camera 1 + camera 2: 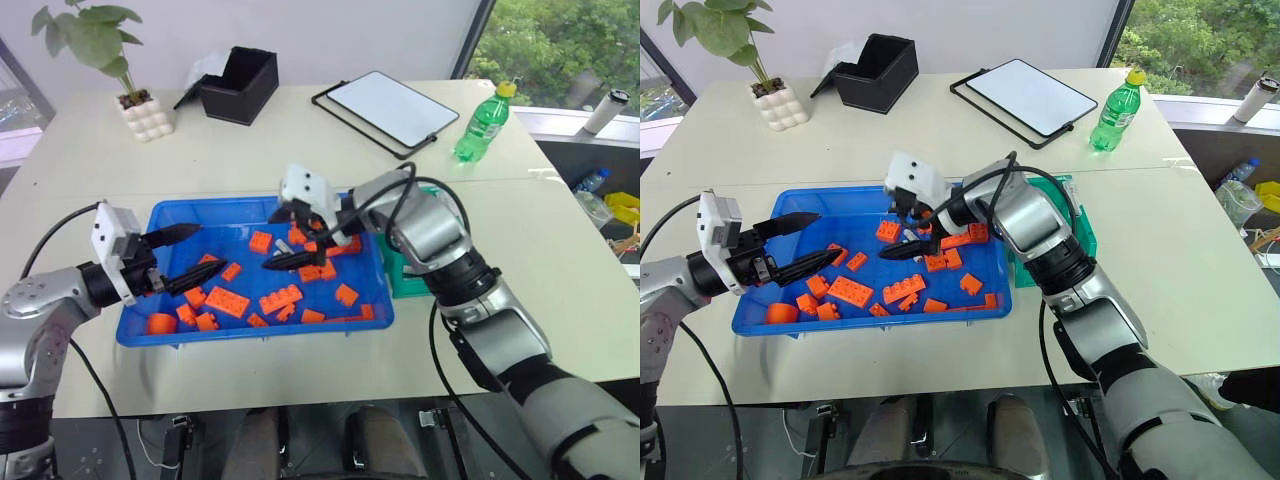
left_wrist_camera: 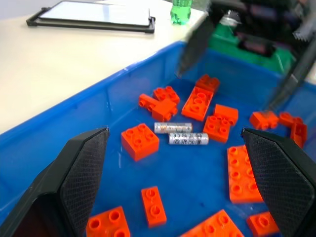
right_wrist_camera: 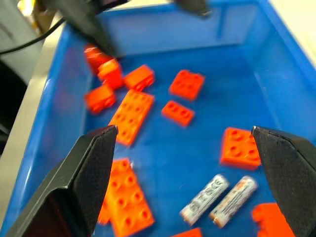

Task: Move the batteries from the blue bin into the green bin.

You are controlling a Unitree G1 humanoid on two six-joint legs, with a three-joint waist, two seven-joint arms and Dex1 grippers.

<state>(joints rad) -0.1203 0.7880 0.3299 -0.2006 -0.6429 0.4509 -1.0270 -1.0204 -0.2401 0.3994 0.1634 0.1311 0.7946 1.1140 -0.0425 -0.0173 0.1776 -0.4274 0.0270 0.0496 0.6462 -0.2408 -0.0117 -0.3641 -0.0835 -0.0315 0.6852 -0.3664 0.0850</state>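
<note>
My right gripper (image 3: 180,168): fingers spread wide above two batteries (image 3: 218,196) lying side by side in the blue bin (image 1: 160,222). My left gripper (image 1: 188,256): fingers apart, empty, over orange bricks (image 1: 227,301). Green bin (image 1: 405,280): beside the blue one, contents apparently hidden.

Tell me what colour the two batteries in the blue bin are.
Silver-white with dark lettering; the batteries show best in the right wrist view.

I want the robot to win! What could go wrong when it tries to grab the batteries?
1. The two batteries lie side by side, almost touching, so the open right gripper may catch both, or knock one and send it rolling.
2. Orange bricks sit close around them in the blue bin, so a finger could snag a brick instead.
3. The open left gripper hangs over the same bin, so the arms might bump.
</note>
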